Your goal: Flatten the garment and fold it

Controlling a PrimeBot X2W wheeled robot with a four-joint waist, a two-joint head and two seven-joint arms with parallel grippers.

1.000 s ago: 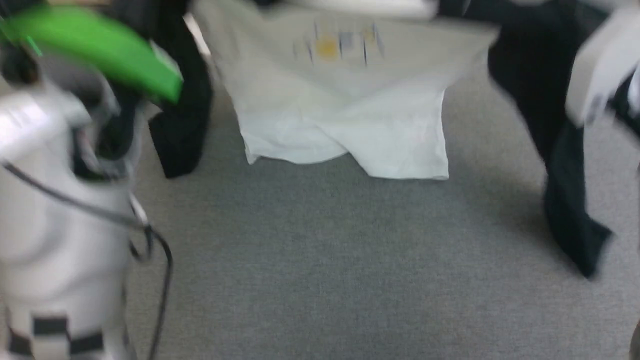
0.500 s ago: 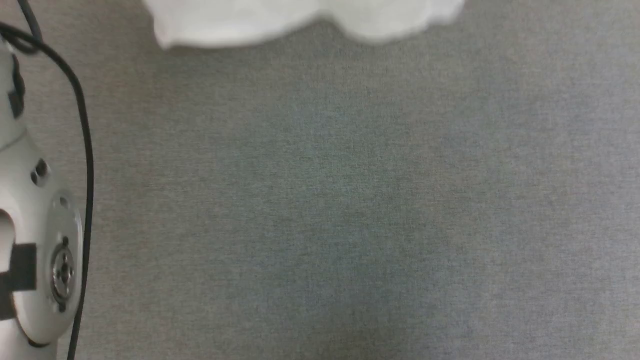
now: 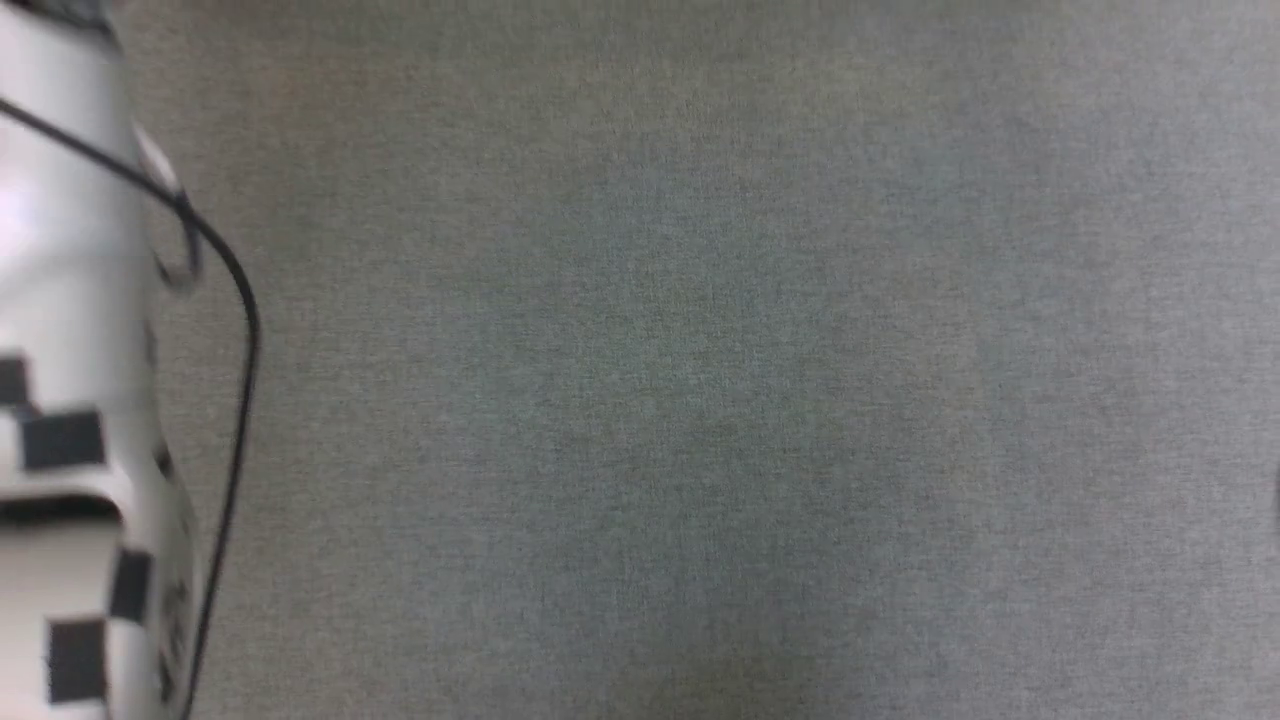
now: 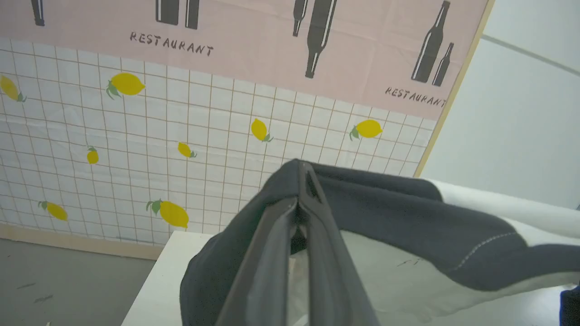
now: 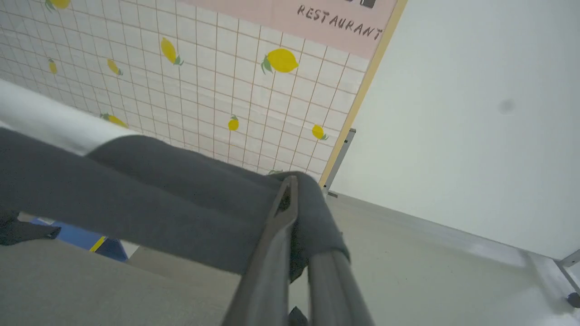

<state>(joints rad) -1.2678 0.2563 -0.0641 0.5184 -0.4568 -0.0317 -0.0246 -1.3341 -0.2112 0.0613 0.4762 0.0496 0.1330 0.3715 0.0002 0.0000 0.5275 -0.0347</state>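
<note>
In the left wrist view, the left gripper (image 4: 302,192) is pinching black cloth of the garment (image 4: 408,226). Its fingers are drawn together and the fabric is folding over their tips. From there the black part is running off to the right and meeting the white body along a stitched seam. The cloth is hanging over a grey table (image 4: 168,271). Beyond the table a tiled wall (image 4: 136,136) printed with lemons is rising. Above it a pink band (image 4: 253,40) is showing dark bottles and the word RESTAURANT.

In the right wrist view, the right gripper (image 5: 290,199) is likewise clamping black fabric, fingers nearly touching, with the cloth wrapping over one finger. The garment (image 5: 149,194) is stretching away to the left, off the ground, and a white part of it is showing behind. Farther off the tiled wall and a plain white wall (image 5: 453,113) are standing.

In the head view, a pale arm (image 3: 70,300) with black squares and a cable (image 3: 240,380) is sitting at the left edge over a grey surface (image 3: 700,400).
</note>
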